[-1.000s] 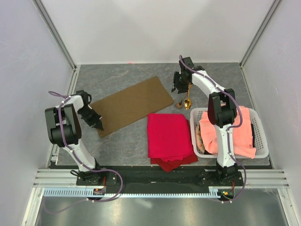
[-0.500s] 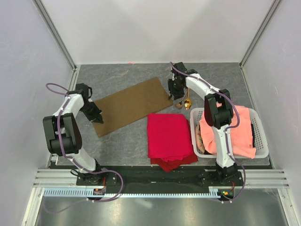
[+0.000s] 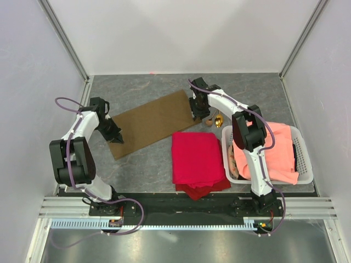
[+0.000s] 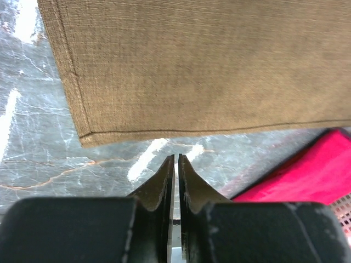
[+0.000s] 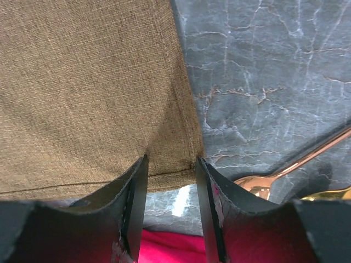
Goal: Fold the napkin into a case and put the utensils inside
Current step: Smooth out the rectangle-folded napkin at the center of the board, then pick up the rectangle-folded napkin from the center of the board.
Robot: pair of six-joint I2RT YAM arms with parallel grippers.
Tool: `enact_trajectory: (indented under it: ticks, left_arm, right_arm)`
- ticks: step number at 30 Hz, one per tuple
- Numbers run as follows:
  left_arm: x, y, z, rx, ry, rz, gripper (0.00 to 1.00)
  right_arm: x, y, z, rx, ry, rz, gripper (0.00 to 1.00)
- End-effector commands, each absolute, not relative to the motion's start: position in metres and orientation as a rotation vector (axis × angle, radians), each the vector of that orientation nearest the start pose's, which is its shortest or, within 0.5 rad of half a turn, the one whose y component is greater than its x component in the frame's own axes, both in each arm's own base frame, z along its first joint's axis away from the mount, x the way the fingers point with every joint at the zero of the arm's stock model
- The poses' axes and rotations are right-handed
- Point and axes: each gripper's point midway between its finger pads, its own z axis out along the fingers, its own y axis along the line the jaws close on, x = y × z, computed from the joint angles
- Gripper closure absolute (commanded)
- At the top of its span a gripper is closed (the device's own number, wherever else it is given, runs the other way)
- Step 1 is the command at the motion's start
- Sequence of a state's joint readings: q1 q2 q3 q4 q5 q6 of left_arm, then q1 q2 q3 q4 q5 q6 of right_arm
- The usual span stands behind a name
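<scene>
So, quick status: the thin olive-brown fabric napkin [image 3: 153, 121] lies flat on the grey marbled table [image 3: 148, 90] as one long rectangle, slanted from near-left to far-right. My left tool [image 4: 176, 160] hangs over the cloth by the near-left corner. Its fingers are pinched almost together with only a thin slit between them, and nothing is in it. My right tool [image 5: 170, 164] is at the near-right corner with its fingers well apart. The hemmed corner sits between them unpinched, and I can't tell if the tips touch it. The two small shiny gold metal utensils [image 3: 215, 120] lie on the table just right of that corner, near the white plastic basket [image 3: 305, 164] holding a salmon-orange cloth [image 3: 277, 153]. A folded bright red cloth [image 3: 196, 158] sits just beside the napkin's near edge.
</scene>
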State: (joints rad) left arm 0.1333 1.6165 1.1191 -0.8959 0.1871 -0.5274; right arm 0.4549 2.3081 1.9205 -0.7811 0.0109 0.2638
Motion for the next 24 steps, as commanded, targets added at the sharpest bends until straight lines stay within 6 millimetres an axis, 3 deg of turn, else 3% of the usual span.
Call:
enact_trajectory:
  ticks: [1, 4, 7, 11, 14, 24]
  left_arm:
    - [0.29, -0.025, 0.087, -0.941, 2.785, -0.402, 0.88]
    - [0.288, -0.028, 0.09, -0.936, 2.782, -0.412, 0.88]
    - [0.287, -0.029, 0.092, -0.925, 2.777, -0.415, 0.88]
    - [0.287, -0.032, 0.089, -0.933, 2.787, -0.428, 0.88]
    - [0.287, -0.037, 0.088, -0.924, 2.799, -0.448, 0.88]
    - [0.271, -0.057, 0.083, -0.88, 2.841, -0.483, 0.88]
  right_arm:
    - [0.452, 0.214, 0.008, -0.287, 2.762, 0.068, 0.52]
    - [0.45, 0.218, 0.008, -0.298, 2.764, 0.079, 0.52]
    - [0.453, 0.226, 0.026, -0.285, 2.728, 0.112, 0.51]
    - [0.469, 0.228, 0.064, -0.224, 2.642, 0.114, 0.46]
    - [0.485, 0.231, 0.075, -0.203, 2.587, 0.109, 0.41]
    - [0.513, 0.241, 0.051, -0.272, 2.569, 0.087, 0.4]
